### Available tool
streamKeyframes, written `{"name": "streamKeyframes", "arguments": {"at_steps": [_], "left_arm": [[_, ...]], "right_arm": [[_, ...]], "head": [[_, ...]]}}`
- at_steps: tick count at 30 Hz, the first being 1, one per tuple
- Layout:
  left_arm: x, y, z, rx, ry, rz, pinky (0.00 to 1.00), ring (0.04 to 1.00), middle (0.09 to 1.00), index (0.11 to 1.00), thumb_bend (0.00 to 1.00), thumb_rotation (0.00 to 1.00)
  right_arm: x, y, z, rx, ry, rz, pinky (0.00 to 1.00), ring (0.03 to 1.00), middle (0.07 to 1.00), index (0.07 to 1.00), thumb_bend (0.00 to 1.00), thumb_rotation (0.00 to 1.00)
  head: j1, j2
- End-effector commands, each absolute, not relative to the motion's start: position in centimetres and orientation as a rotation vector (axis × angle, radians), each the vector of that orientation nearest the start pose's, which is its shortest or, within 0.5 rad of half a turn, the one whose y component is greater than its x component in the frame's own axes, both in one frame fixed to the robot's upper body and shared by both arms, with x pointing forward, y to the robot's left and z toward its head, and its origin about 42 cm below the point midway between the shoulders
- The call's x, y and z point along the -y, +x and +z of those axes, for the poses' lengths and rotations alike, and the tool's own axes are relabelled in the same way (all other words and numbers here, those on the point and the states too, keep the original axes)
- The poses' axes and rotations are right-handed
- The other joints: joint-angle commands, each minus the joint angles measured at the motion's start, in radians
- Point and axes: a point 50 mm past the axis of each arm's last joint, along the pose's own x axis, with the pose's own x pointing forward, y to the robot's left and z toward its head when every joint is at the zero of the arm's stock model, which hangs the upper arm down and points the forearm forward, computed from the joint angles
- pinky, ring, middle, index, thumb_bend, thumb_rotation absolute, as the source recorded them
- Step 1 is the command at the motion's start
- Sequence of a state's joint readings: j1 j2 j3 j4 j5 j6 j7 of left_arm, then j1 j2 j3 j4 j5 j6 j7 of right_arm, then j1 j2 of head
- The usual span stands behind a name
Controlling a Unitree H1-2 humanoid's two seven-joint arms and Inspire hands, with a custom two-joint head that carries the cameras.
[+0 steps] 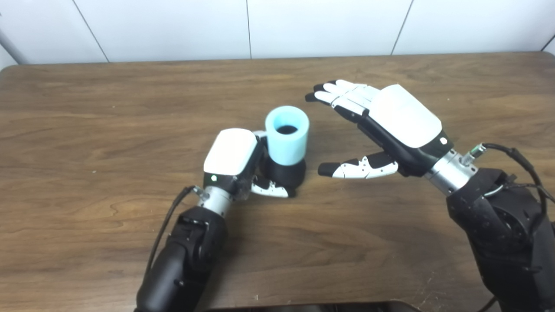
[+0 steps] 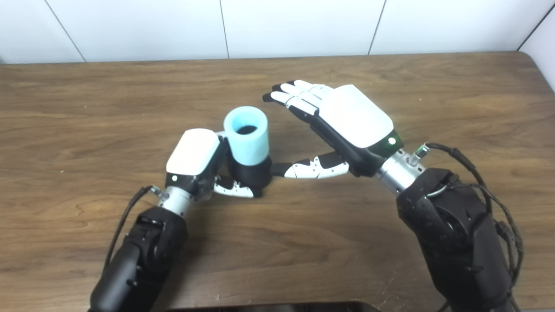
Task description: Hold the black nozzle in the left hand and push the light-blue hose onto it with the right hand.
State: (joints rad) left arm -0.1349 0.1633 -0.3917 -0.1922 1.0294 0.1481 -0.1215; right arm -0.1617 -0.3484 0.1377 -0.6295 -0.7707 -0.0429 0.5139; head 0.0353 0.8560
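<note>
Nozzle (image 1: 286,173) gripped by left hand (image 1: 232,158); right hand (image 1: 390,125) hovers beside, fingers (image 1: 342,93) spread, empty.

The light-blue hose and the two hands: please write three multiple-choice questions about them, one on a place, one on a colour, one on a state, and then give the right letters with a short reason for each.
1. Where is the light-blue hose?
A. Lying flat near the far table edge
B. Standing upright on top of the black nozzle
C. Inside the right hand

2. What colour is the part under the hose?
A. Black
B. Red
C. Yellow

3. What is the state of the right hand?
A. Shut on the hose
B. Shut on the nozzle
C. Open, holding nothing

Answers:
1 B: the hose stands with its opening up, and its lower end meets the nozzle.
2 A: the nozzle held by the left hand is black.
3 C: its fingers are spread apart and lie to the right of the hose, clear of it.
</note>
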Motion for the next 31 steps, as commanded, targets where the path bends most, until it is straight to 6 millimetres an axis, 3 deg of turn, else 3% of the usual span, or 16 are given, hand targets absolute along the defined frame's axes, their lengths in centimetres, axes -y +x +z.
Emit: {"name": "streamKeyframes", "arguments": {"at_steps": [1,8,15,23,28,31], "left_arm": [[-15.6,30.8,18.1,0.316,1.22,-0.227,0.49,0.599,0.653,0.649,1.0,0.25],[-17.0,31.5,20.5,0.341,1.245,-0.198,0.58,0.716,0.765,0.77,1.0,0.31],[-19.3,32.4,22.3,0.256,1.218,-0.15,0.61,0.74,0.789,0.796,1.0,0.37],[-21.5,32.5,22.6,0.173,1.243,-0.204,0.69,0.835,0.911,0.925,1.0,0.43],[-22.4,32.3,22.7,0.146,1.208,-0.196,0.71,0.857,0.929,0.946,1.0,0.42],[-23.7,32.3,23.3,0.12,1.159,-0.171,0.7,0.852,0.919,0.94,1.0,0.48]], "right_arm": [[21.4,26.6,28.7,0.637,-1.233,0.373,0.84,0.922,0.919,0.898,0.49,0.87],[21.7,26.8,28.5,0.626,-1.233,0.376,0.84,0.928,0.919,0.901,0.49,0.88],[22.4,27.0,28.1,0.617,-1.212,0.37,0.83,0.919,0.908,0.899,0.49,0.86],[23.1,27.6,27.8,0.63,-1.213,0.372,0.82,0.922,0.897,0.894,0.49,0.83],[23.4,27.7,27.7,0.626,-1.211,0.372,0.81,0.922,0.897,0.893,0.5,0.84],[23.8,27.8,27.5,0.611,-1.19,0.366,0.81,0.925,0.899,0.89,0.51,0.82]], "head": [[0.0,0.001],[0.038,-0.006],[0.071,-0.013],[0.078,-0.024],[0.075,-0.028],[0.073,-0.031]]}}
